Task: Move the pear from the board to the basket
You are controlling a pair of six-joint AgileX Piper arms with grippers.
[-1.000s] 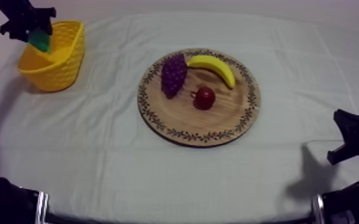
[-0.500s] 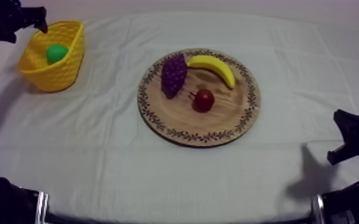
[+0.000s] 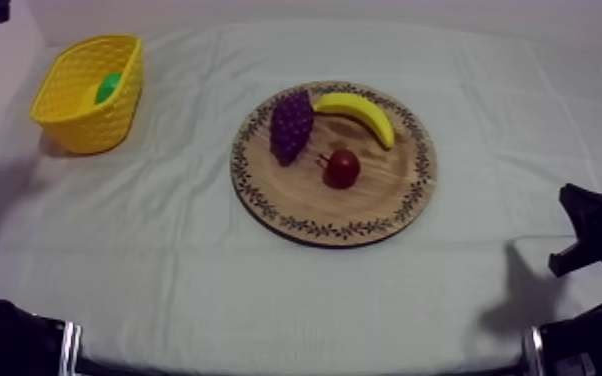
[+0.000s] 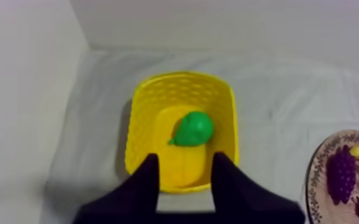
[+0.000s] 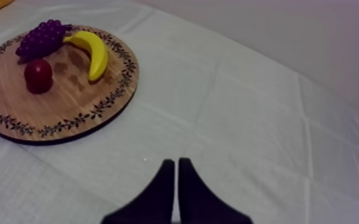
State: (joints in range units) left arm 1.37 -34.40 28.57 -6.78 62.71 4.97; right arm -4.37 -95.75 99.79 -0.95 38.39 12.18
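- Now lifted clear: left gripper point(image 4: 186, 156), two black fingers about half open with nothing between them, hanging high above the basket. A second ago it was down at the basket's rim with the pear in its grasp.
- Yellow woven plastic basket point(image 3: 65, 120), upright at the far left of the grey-white cloth point(image 3: 165, 270).
- Green toy pear point(image 3: 108, 88), lying loose on the basket's floor with no finger touching it. It has settled toward the wall on the board's side since it was let go. By my reckoning the drop is made and the task is as good as done, with only the arm's retreat left.
- Round wooden board with a patterned rim point(image 3: 365, 200), mid-table, well apart from the basket. It carries a purple bunch of grapes point(image 3: 290, 125), a yellow banana point(image 3: 357, 113) and a small red fruit point(image 3: 342, 166), all unmoved.
- Right gripper point(image 5: 176, 179), black fingers pressed together in a narrow wedge, holding nothing, low over the cloth near the board and idle as before.
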